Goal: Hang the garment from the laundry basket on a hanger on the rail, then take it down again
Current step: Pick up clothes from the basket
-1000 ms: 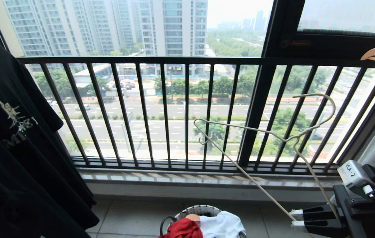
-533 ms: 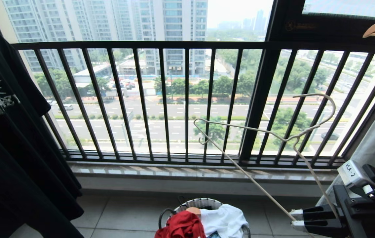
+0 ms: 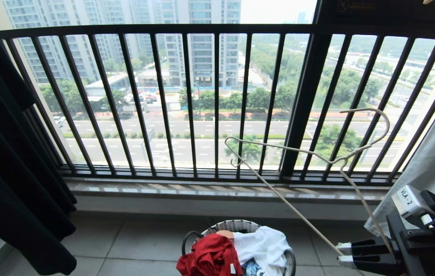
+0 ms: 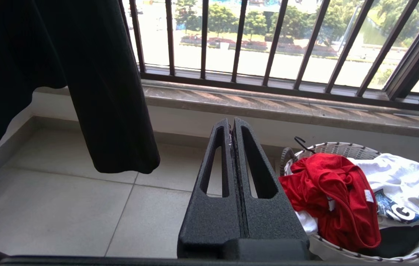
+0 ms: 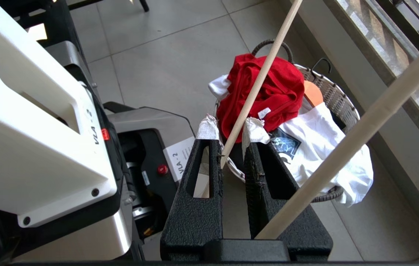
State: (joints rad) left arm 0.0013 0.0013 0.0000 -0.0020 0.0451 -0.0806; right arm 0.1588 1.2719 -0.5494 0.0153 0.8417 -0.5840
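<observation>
The red garment (image 3: 209,257) lies crumpled on top of the round woven laundry basket (image 3: 236,224) on the floor tiles, low in the middle of the head view. My right gripper (image 3: 343,253), low on the right, is shut on a bottom corner of the thin white hanger (image 3: 305,153), which slants up in front of the window. In the right wrist view the hanger (image 5: 257,81) runs out between the taped fingertips (image 5: 208,127) above the garment (image 5: 279,92) and basket (image 5: 336,98). My left gripper (image 4: 232,125) is shut and empty, beside the basket (image 4: 342,147) and garment (image 4: 335,195). The rail is out of view.
A black T-shirt (image 3: 6,172) hangs at the left, its hem near my left gripper. A white graphic-print shirt (image 3: 263,245) shares the basket. The dark barred window railing (image 3: 217,103) and stone sill (image 3: 202,189) are ahead. A pale curtain (image 3: 432,161) hangs at the right.
The whole head view has shifted: the camera has sunk, so the railing sits higher in the picture and more of the basket shows. The right gripper and hanger keep their place.
</observation>
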